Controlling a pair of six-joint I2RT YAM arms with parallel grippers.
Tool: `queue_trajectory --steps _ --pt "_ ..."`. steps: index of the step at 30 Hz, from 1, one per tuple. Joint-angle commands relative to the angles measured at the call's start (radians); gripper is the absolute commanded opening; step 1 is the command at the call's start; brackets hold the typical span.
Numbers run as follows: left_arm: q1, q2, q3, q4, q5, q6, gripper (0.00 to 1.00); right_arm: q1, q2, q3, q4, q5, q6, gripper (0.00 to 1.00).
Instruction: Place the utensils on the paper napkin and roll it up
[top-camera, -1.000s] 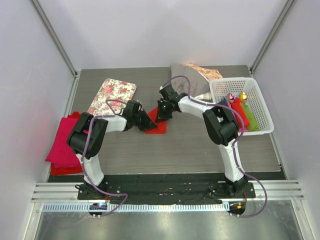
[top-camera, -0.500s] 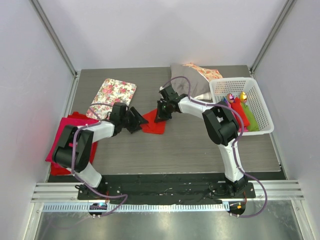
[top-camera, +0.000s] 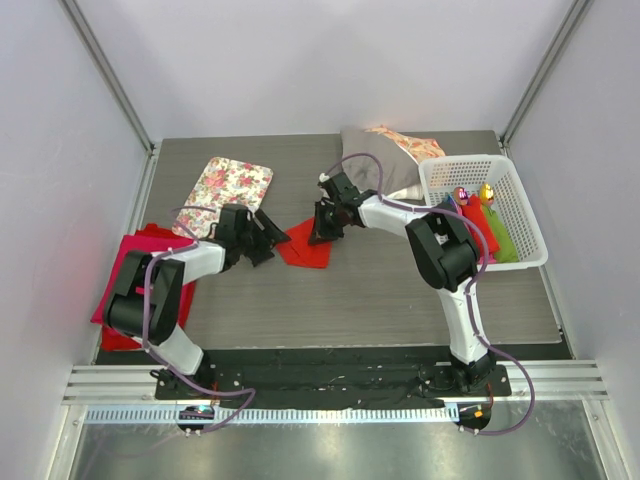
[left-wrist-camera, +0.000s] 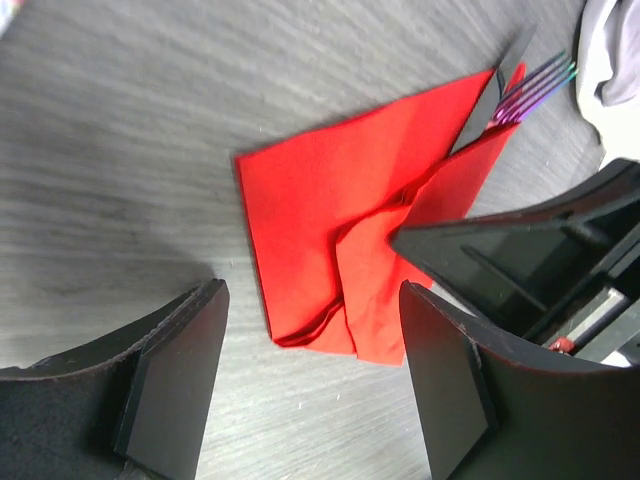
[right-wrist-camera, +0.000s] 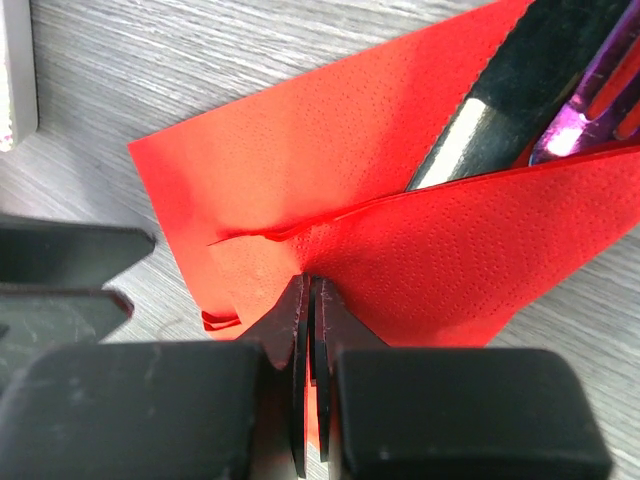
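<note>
Across the table (top-camera: 350, 300) in the top view, the left gripper (top-camera: 264, 234) has let go and drawn back toward its own side. It now sits just beside the paper napkin (top-camera: 308, 252) rather than on it. The napkin lies mid-table between the two arms, and the right gripper (top-camera: 322, 228) stays down on its far edge. A white basket (top-camera: 530, 262) stands well apart on the right.

From the left wrist, that gripper's (left-wrist-camera: 312, 295) jaws stand wide apart and hold nothing, with the napkin (left-wrist-camera: 320, 180) showing between them. One flap is folded over and slightly lifted. The fork (left-wrist-camera: 540, 82) tines and the dark knife (left-wrist-camera: 478, 118) poke out from under it at the far corner.

From the right wrist, the right gripper (right-wrist-camera: 310, 295) is clenched, and its tips seem to pinch the folded flap of the napkin (right-wrist-camera: 330, 140). The knife (right-wrist-camera: 505, 95) and fork (right-wrist-camera: 590, 105) are tucked beneath that fold.

Judging by this, the utensils are placed and the first fold is made. With the left side released, only the right arm holds the fold, and the rolling proper has yet to be done.
</note>
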Motion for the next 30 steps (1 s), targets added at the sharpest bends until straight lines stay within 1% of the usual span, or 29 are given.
queue_trajectory --steps 1,8,10,11,16,20,24,27,30 --pt "0.015 0.051 0.042 0.011 -0.046 0.048 0.73 0.005 0.020 -0.068 -0.057 0.014 -0.068 0.01" --pt "0.014 0.120 0.042 0.060 -0.027 0.056 0.70 -0.015 0.016 -0.109 -0.060 -0.022 -0.102 0.01" --pt "0.015 0.145 0.027 0.119 0.016 0.038 0.68 -0.017 0.020 -0.114 -0.060 -0.026 -0.108 0.01" --pt "0.015 0.169 0.020 0.187 0.031 0.022 0.68 -0.017 0.023 -0.114 -0.060 -0.029 -0.110 0.01" --pt "0.015 0.234 -0.019 0.407 0.091 -0.074 0.66 -0.018 0.034 -0.109 -0.062 -0.036 -0.108 0.01" --pt "0.015 0.264 -0.014 0.508 0.100 -0.088 0.66 -0.018 0.037 -0.105 -0.065 -0.039 -0.110 0.01" --pt "0.015 0.309 0.032 0.513 0.116 -0.081 0.68 -0.017 0.039 -0.105 -0.065 -0.039 -0.107 0.01" --pt "0.015 0.330 0.039 0.510 0.114 -0.075 0.68 -0.018 0.037 -0.105 -0.066 -0.039 -0.108 0.01" --pt "0.015 0.337 0.061 0.446 0.117 -0.042 0.70 -0.020 0.039 -0.105 -0.066 -0.041 -0.108 0.01"
